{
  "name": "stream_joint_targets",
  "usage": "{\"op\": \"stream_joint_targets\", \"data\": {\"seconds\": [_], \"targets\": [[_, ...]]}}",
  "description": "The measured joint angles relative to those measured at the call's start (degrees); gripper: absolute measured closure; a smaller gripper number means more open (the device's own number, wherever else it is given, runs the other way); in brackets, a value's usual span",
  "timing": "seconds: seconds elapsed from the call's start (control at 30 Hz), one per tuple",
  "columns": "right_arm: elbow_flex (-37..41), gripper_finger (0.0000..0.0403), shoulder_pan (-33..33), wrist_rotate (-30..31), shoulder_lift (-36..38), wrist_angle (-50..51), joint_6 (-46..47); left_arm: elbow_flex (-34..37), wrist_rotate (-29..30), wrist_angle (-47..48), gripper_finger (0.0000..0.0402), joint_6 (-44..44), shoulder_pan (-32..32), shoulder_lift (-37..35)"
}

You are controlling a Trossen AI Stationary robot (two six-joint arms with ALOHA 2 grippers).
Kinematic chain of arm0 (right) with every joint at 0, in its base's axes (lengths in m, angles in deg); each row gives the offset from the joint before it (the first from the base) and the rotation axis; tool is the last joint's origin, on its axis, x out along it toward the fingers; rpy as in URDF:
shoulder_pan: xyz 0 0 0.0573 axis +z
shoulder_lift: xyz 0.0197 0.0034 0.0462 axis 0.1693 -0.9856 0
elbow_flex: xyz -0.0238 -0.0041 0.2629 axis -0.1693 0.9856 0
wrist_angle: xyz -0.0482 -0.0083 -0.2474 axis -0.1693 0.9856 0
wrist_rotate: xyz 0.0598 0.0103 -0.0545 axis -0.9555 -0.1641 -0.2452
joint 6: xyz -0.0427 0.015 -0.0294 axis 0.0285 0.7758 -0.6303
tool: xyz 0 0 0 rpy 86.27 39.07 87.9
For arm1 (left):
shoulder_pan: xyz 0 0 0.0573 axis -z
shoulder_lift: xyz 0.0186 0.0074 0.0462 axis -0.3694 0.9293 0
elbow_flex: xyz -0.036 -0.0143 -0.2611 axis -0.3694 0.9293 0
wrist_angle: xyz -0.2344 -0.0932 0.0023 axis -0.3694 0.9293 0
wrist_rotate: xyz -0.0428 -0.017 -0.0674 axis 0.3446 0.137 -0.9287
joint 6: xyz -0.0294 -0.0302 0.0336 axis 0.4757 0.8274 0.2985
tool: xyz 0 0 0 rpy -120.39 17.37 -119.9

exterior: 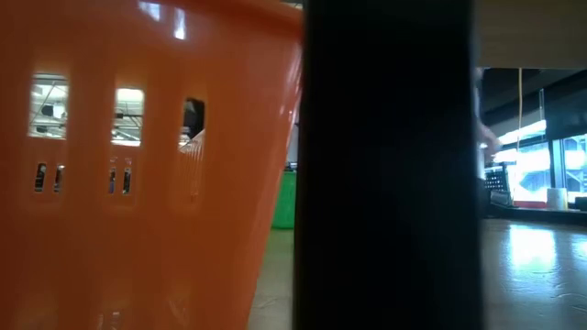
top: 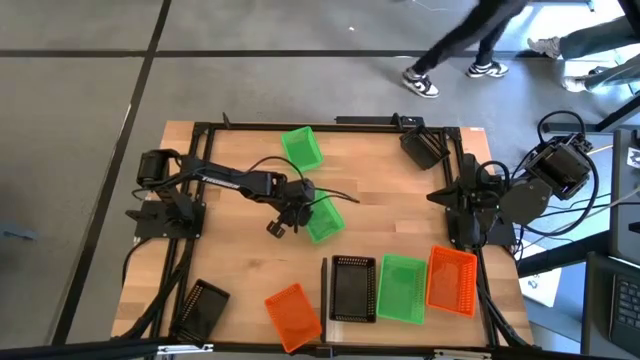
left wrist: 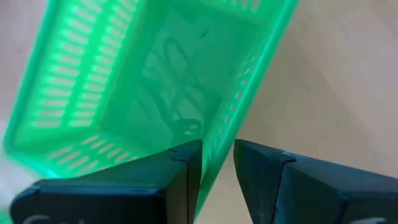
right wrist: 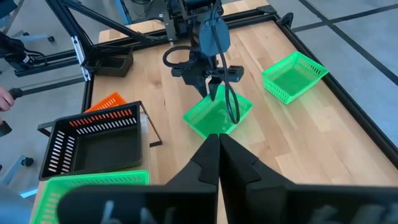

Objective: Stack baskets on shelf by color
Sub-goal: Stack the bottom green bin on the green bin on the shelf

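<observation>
A grey tiled floor surrounds the black-framed wooden tabletop (top: 400, 215), and a person's legs (top: 455, 45) cross beyond its far edge. Along the near edge the pale shelf (top: 395, 322) carries three baskets side by side: a black basket (top: 352, 288), a green basket (top: 402, 288) and an orange basket (top: 451, 279). Another orange basket (top: 293, 313) lies tilted on the table just left of the shelf, and it fills the left half of the low view (exterior: 138, 165), so little else can be made out there. A second black basket (top: 203, 306) sits near the front left corner, and a far green basket (top: 302, 147) lies toward the back of the table.

The left gripper (top: 298, 215) is at the table's middle, its fingers (left wrist: 186, 168) part open astride the wall of a middle green basket (top: 324, 218) with one finger inside and one outside. That basket appears flat on the table. The right gripper (right wrist: 217, 146) waits near the right edge, fingers pressed together and holding nothing.
</observation>
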Motion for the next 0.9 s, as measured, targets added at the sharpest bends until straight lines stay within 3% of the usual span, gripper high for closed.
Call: {"op": "stream_joint_targets", "data": {"seconds": [0.17, 0.27, 0.4, 0.53, 0.9], "targets": [[0.0, 0.0402, 0.0, 0.02, -0.02, -0.18, 0.0, -0.11, 0.21, -0.7, 0.032, -0.74, 0.0, 1.85], [0.0, 0.0402, 0.0, 0.02, -0.02, -0.26, 0.17, 0.04, 1.14, 0.13, 0.0341, -3.0, 0.35, 2.88], [0.0, 0.0402, 0.0, 0.02, -0.02, -0.33, 0.17, 0.02, 6.19, 0.69, 0.0393, -4.52, 1.12, 3.31], [0.0, 0.0402, 0.0, 0.04, -0.02, -0.36, 0.17, -0.39, 10.73, 2.26, 0.04, -4.35, 0.88, 1.66], [0.0, 0.0402, 0.02, 0.22, 0.33, -0.23, -0.1, -13.73, 11.68, 17.84, 0.0401, -9.76, -3.61, -5.49]]}}
